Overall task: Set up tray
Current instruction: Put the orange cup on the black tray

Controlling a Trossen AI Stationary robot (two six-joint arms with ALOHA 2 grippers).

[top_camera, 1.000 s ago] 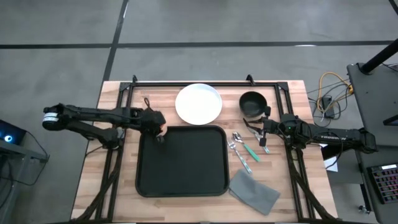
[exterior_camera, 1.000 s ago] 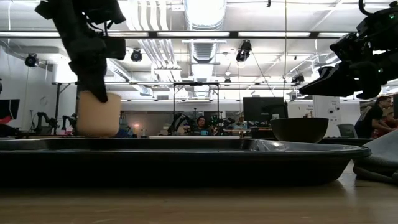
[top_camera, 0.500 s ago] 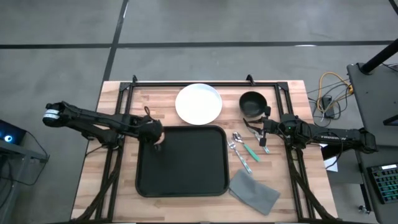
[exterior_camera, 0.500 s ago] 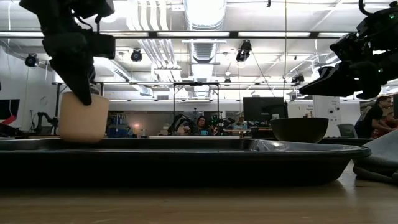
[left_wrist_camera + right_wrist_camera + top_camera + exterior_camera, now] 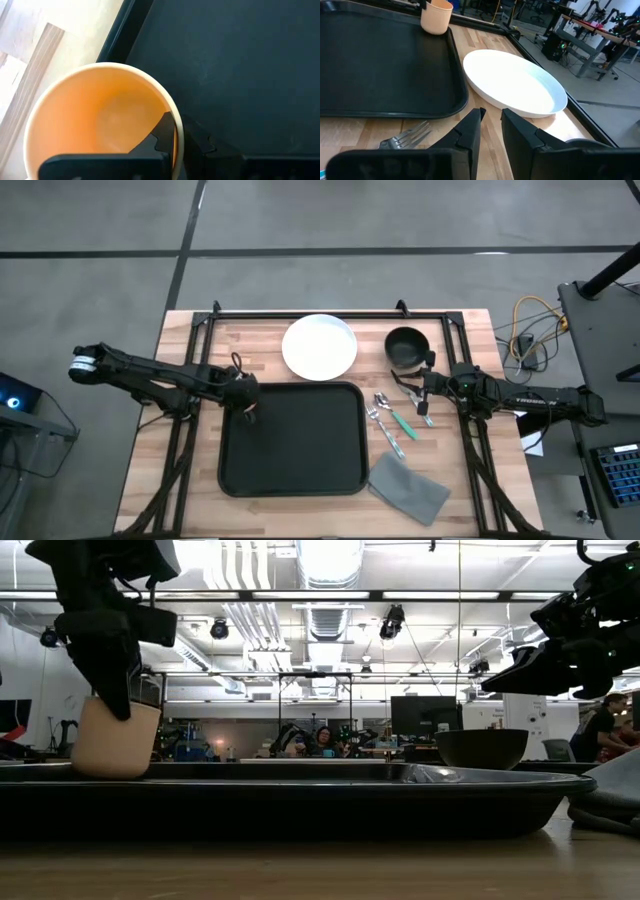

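Observation:
A beige cup stands at the far left corner of the black tray. My left gripper comes down on it from above and is shut on its rim. The left wrist view looks into the cup beside the tray. My right gripper hovers at the table's right side over the cutlery. Its fingers stand a narrow gap apart with nothing between them. The right wrist view shows the cup far off. My left gripper pinches the cup's rim on the side toward the tray's middle. One finger is inside the cup and the other outside. The fingers slant steeply down from above. The cup stays upright, its bottom at the tray's floor; whether it touches I cannot tell.
A round white plate and a dark bowl sit beyond the tray's far edge. A fork, a spoon and a green-handled piece lie right of the tray. A grey folded cloth lies near the tray's near right corner.
My left gripper has carried the cup toward the table's left and near edges and has sunk. The cup has come down from above the tray's rim to the level of its floor at the far left corner, still upright.

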